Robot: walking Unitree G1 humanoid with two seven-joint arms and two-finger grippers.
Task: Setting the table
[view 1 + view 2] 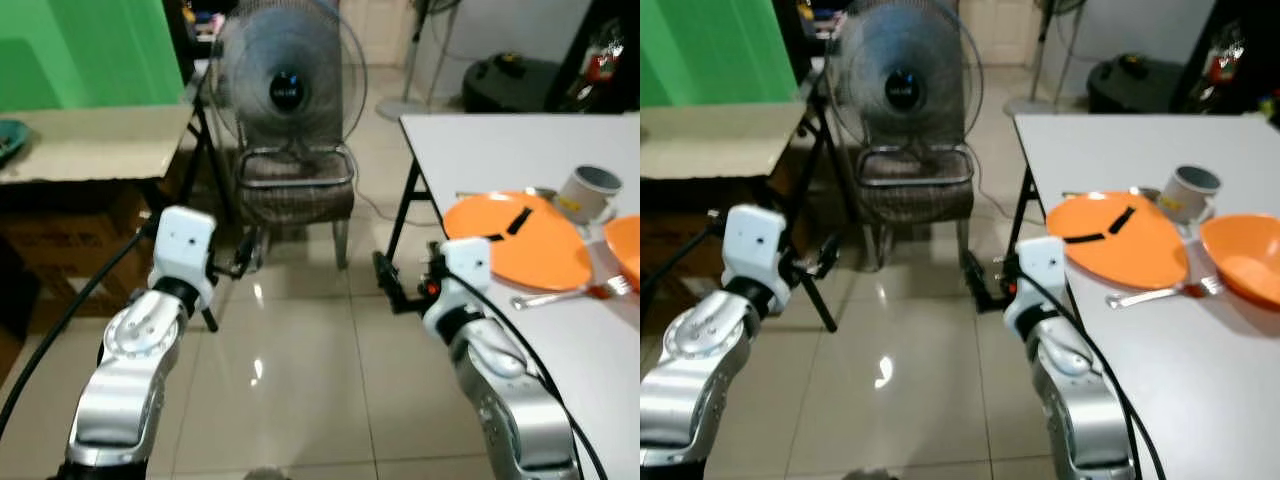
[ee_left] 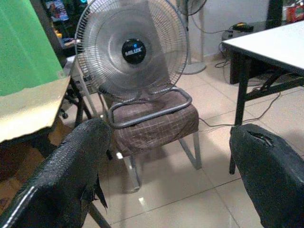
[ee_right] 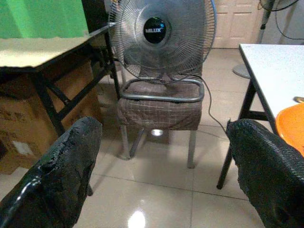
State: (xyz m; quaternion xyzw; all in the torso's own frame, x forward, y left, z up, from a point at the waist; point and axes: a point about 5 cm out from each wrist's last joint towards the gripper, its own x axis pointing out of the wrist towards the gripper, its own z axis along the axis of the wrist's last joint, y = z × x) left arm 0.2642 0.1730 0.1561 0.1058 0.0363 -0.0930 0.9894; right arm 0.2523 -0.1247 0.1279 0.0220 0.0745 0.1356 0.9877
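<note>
On the white table (image 1: 500, 150) at my right lies an orange plate (image 1: 520, 250) with black strips (image 1: 518, 222) on it. A grey mug (image 1: 590, 192) stands behind the plate and an orange bowl (image 1: 1245, 255) sits to its right. A silver fork (image 1: 565, 295) lies in front of the plate. My right gripper (image 1: 395, 285) hangs open over the floor just left of the table's edge, holding nothing. My left gripper (image 1: 240, 260) is open too, further left above the tiles. The plate's rim (image 3: 292, 128) shows in the right wrist view.
Straight ahead, a standing fan (image 1: 288, 85) rests on a padded metal chair (image 1: 295, 190). A cardboard-topped table (image 1: 90, 145) with boxes beneath it is at the left, before a green screen. A black bag (image 1: 510, 80) sits behind the white table. Glossy tiled floor lies between.
</note>
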